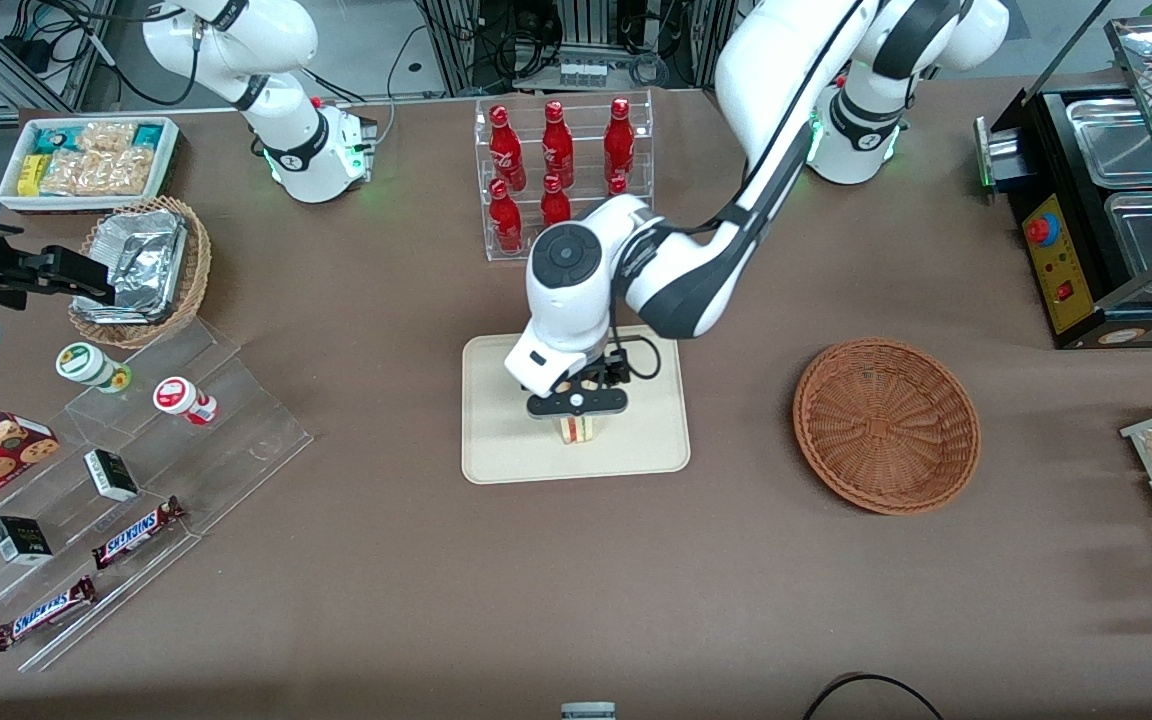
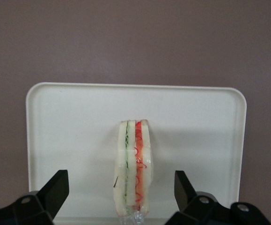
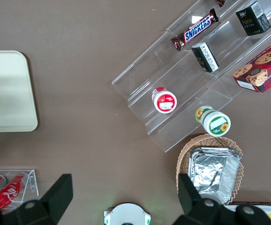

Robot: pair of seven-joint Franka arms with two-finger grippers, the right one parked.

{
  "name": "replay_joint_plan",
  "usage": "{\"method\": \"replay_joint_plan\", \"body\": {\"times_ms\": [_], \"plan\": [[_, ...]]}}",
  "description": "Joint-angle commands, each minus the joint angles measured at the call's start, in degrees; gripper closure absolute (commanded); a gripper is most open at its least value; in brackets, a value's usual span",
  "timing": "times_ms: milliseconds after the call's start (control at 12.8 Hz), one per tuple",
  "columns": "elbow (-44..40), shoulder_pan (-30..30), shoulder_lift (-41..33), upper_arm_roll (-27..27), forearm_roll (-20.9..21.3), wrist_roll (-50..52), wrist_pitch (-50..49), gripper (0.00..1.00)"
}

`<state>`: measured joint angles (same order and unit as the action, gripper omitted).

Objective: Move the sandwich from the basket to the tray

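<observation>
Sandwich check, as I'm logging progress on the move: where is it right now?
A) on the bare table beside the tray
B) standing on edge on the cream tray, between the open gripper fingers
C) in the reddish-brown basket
B: the sandwich stands on the tray, apart from both fingers of the open gripper; the basket holds nothing.

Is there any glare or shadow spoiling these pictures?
Front view: soft arm shadows on the cloth, foil trays glint. Left wrist view: even light, the open gripper is over the tray, with the sandwich casting a faint shadow.
</observation>
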<state>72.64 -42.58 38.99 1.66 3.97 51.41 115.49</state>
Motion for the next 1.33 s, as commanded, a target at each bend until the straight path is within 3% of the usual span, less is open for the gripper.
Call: {"method": "replay_joint_plan", "body": {"times_ms": [0, 312, 624, 1248], "plan": [[2.24, -0.13, -6.63, -3.49, 0.78, 1.68, -5.68, 0.00], [9.78, -0.04, -15.50, -11.14, 0.08, 0.45, -7.91, 0.00], [19.28, -0.13, -23.42, -17.56, -0.10, -9.02, -7.73, 0.00], [19.73, -0.13, -28.44, -31.53, -3.52, -28.88, -13.44, 0.00]]}}
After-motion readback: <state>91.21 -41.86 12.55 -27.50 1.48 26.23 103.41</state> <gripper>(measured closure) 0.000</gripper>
